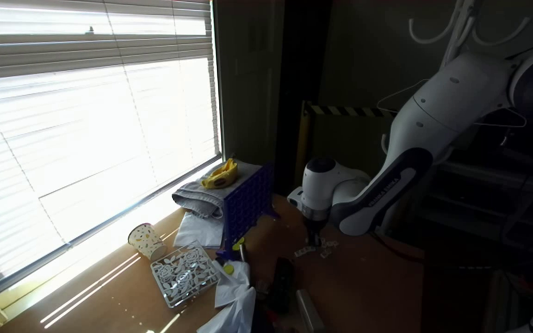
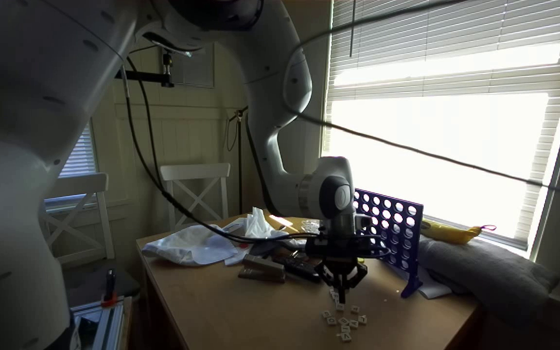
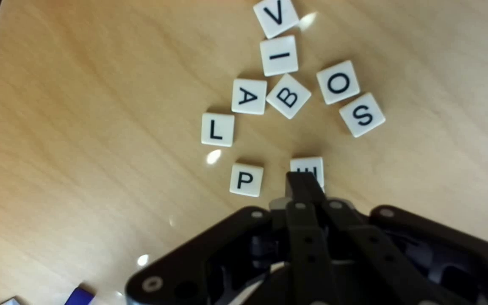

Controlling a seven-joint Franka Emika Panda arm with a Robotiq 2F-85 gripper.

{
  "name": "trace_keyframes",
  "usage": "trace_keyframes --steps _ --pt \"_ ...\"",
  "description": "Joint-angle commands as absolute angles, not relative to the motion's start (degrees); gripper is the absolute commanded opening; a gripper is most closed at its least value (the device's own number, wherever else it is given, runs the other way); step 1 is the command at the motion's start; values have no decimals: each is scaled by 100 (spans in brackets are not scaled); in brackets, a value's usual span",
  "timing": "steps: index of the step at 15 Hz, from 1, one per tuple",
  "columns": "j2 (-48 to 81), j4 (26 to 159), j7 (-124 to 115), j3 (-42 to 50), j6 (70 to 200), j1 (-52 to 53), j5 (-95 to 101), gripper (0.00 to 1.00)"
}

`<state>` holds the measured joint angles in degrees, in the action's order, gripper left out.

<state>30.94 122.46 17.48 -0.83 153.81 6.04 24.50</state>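
Observation:
My gripper (image 3: 304,183) is shut, its two fingers pressed together with nothing visible between them. In the wrist view the tips overlap a white letter tile E (image 3: 307,163) and hide its lower part; whether they touch it I cannot tell. Left of the tips lies tile P (image 3: 246,180). Further off are tiles L (image 3: 217,129), A (image 3: 249,96), B (image 3: 288,96), I (image 3: 279,55), V (image 3: 275,18), O (image 3: 338,82) and S (image 3: 362,115), all face up on the wooden table (image 3: 100,169). In both exterior views the gripper (image 2: 342,297) points straight down among the tiles.
A blue upright game grid (image 2: 392,228) stands close beside the gripper. Behind it are a grey towel (image 2: 484,272) and a yellow pouch (image 2: 450,232). A dark remote (image 2: 299,267), grey box (image 2: 263,267), white bag (image 2: 192,245), patterned cup (image 1: 147,241) and lattice tray (image 1: 185,273) share the table.

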Motion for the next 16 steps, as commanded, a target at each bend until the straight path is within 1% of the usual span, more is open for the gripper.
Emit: trace_keyframes --steps 1,6,11,16 --pt "2785 12464 1781 -159 15226 549 2358 0" --pt "2692 12511 1467 -263 15414 455 1894 0" --pt "2574 12578 1111 -498 15539 268 1027 0" --pt "2390 12740 547 -541 15797 247 335 0"
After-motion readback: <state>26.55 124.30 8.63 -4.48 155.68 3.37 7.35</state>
